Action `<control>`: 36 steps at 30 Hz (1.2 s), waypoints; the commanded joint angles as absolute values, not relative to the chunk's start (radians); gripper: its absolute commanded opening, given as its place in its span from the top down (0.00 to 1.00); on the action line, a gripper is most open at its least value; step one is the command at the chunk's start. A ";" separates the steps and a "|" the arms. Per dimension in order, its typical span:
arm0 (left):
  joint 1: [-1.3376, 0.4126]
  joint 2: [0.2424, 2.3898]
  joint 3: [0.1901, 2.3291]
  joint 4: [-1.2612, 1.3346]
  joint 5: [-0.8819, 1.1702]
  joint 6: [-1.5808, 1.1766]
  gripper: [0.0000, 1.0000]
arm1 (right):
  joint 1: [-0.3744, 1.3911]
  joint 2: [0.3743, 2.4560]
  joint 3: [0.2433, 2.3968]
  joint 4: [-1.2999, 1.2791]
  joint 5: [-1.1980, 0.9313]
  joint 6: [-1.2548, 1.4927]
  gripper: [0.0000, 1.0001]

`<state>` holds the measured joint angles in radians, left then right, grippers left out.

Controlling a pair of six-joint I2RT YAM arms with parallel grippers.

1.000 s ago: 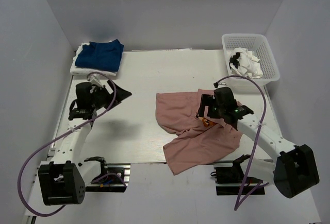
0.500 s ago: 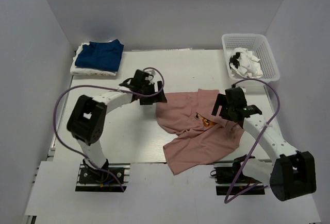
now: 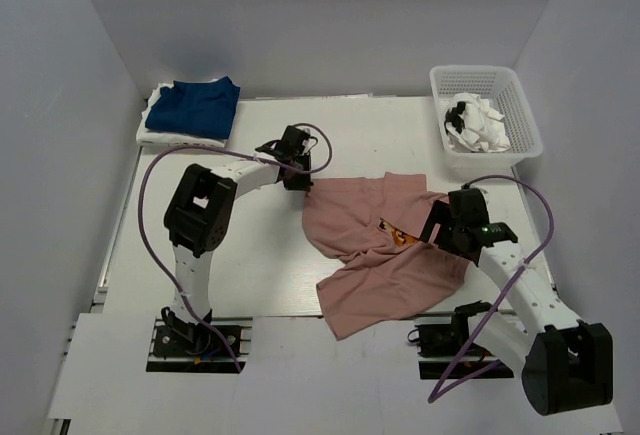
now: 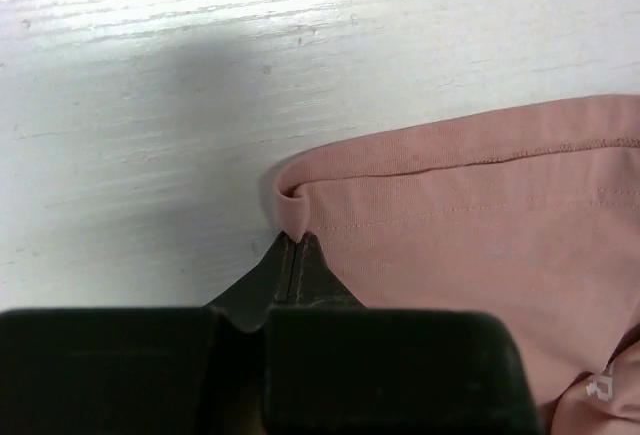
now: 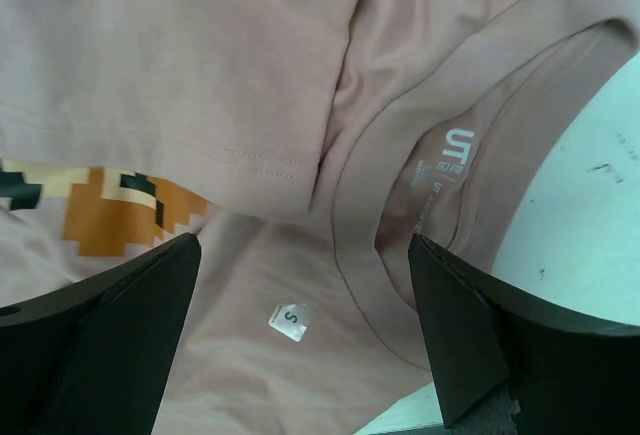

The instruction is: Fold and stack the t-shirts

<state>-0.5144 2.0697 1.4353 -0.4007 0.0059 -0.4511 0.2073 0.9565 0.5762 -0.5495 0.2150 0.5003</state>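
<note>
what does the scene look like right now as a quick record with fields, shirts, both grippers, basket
pink t-shirt: crumpled and unfolded on the table, graphic and collar label showing
left gripper: shut, pinching the pink t-shirt's far-left hemmed edge
right gripper: open, above the collar area; contact cannot be told
navy t-shirt: folded, far-left corner, lying on a white folded cloth
basket: far-right corner, holding crumpled white cloth
task state: pink t-shirt not yet folded or stacked
</note>
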 commanded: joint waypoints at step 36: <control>-0.503 1.129 0.693 -0.534 -0.374 -0.954 1.00 | 0.448 1.347 0.869 -0.501 0.140 0.443 0.10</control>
<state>-0.4995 1.1633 0.7063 -0.5522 -0.3626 -0.9424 0.4431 1.3857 1.0309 -0.3378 0.0834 0.3710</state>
